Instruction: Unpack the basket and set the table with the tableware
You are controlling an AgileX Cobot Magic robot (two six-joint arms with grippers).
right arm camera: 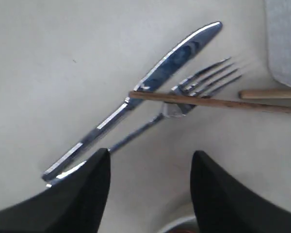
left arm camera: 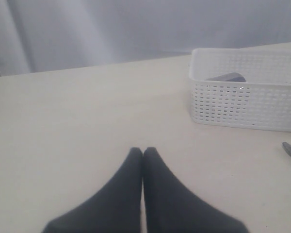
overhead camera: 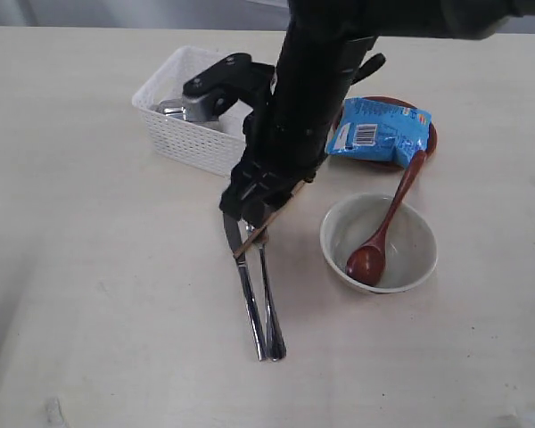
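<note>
On the table [overhead camera: 98,267], a steel knife [overhead camera: 247,299] and fork [overhead camera: 269,308] lie side by side. One wooden chopstick [right arm camera: 208,101] rests across the knife [right arm camera: 169,68] and fork [right arm camera: 203,82], and a second chopstick [right arm camera: 269,93] lies beside it. My right gripper [right arm camera: 150,158] hangs open just above them with nothing between its fingers; in the exterior view the right gripper [overhead camera: 250,214] covers the knife tip. The white basket [overhead camera: 187,134] holds a steel cup [overhead camera: 183,109]. A reddish-brown spoon [overhead camera: 385,227] rests in the cream bowl [overhead camera: 423,267]. My left gripper [left arm camera: 143,151] is shut and empty, over bare table short of the basket [left arm camera: 242,104].
A blue snack packet [overhead camera: 379,127] lies on the small brown plate [overhead camera: 431,143] behind the bowl. The right arm spans the area between basket and plate. The basket's corner [right arm camera: 286,39] lies close to the chopsticks.
</note>
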